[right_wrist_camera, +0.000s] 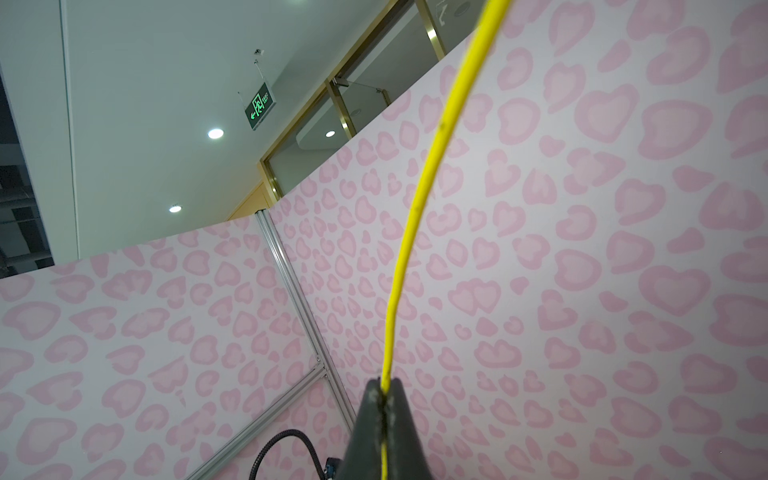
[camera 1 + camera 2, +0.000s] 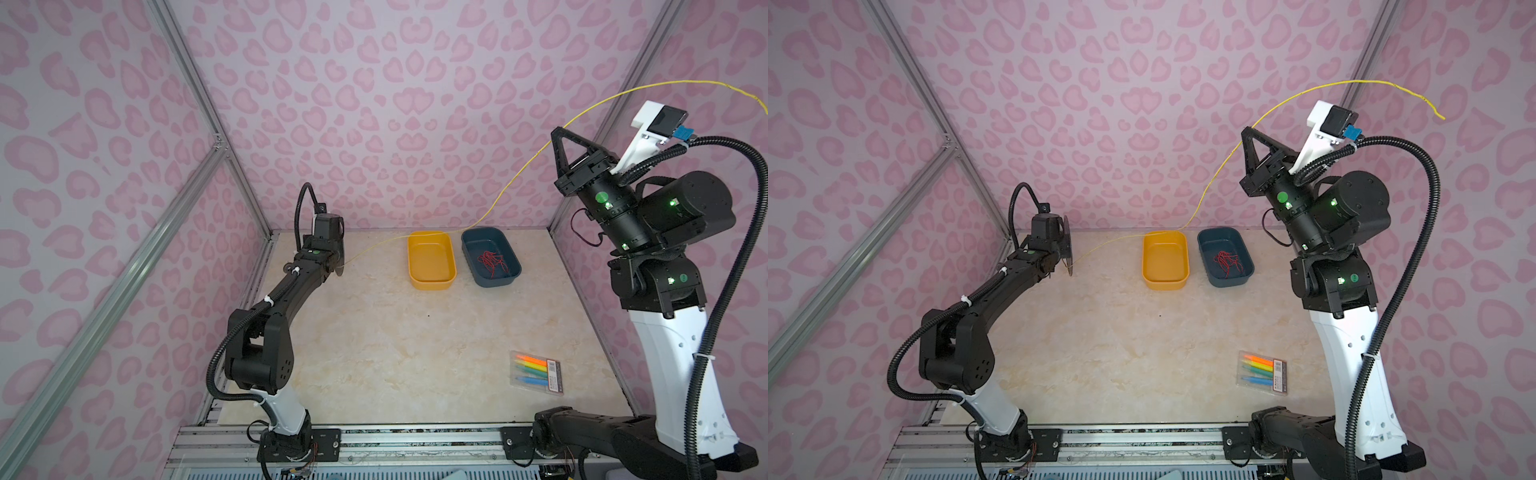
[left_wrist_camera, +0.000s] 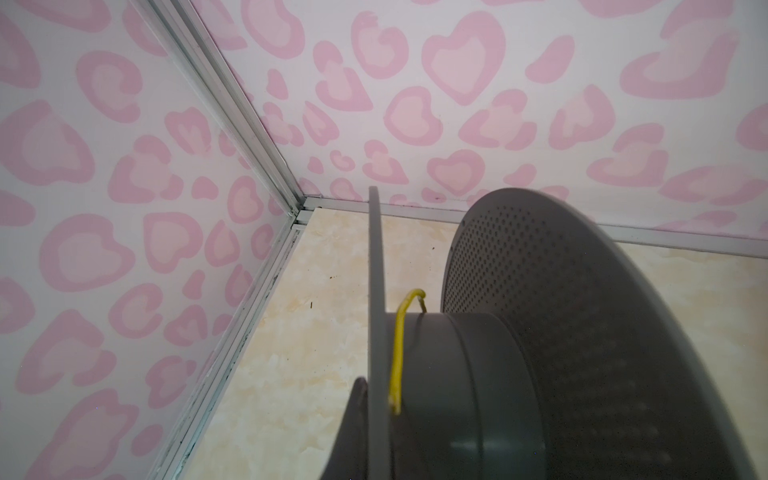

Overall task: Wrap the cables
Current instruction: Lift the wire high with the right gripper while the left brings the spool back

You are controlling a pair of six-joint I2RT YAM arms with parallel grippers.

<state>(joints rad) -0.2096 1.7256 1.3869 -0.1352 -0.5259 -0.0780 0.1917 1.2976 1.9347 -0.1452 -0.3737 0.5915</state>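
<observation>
Right wrist view: my right hand (image 1: 384, 386) is pinched tight on the yellow wire (image 1: 417, 208).
My left hand (image 3: 365, 399), closed, grips the flange of a grey spool (image 3: 457, 365). From there the wire runs past the yellow tub (image 2: 431, 259), above the tabletop (image 2: 374, 353), up to my raised right hand.

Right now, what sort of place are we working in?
Probably a robot test booth inside an office: aluminium frame, pink printed walls, arm rail up front, and a ceiling exit sign beyond the wall.
</observation>
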